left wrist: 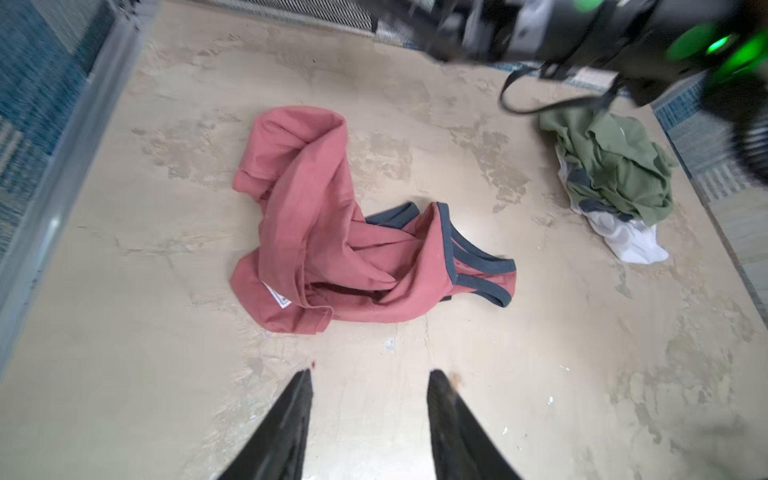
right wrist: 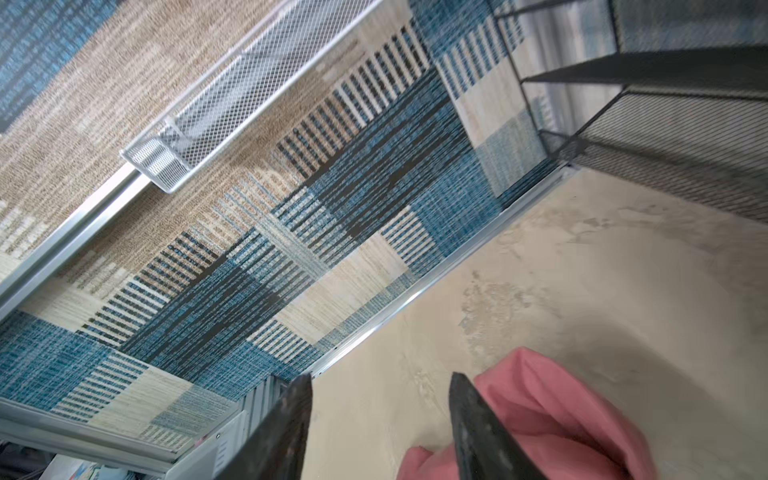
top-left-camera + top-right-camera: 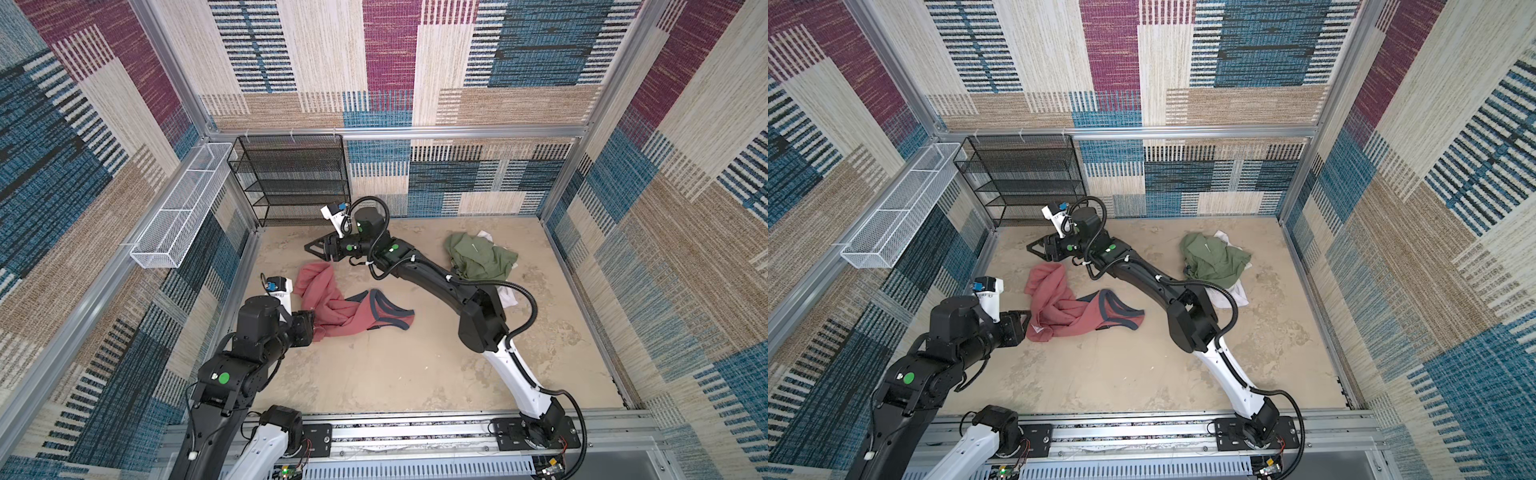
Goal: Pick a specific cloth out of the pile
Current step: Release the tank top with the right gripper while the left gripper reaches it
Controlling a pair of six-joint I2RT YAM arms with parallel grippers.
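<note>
Fingers on both arms stand apart and hold nothing. On the worktop [image 3: 395,365], the pile [image 3: 480,257] of green and white garments sits at the far right. The red cloth [image 3: 332,307] lies crumpled well apart from it, toward the left wall. Still, the picking out seems to me not yet done. Left fingers [image 1: 291,419] hover near the cloth's label end, not touching. Right fingers [image 2: 482,424] are well above its far fold, clear of it.
</note>
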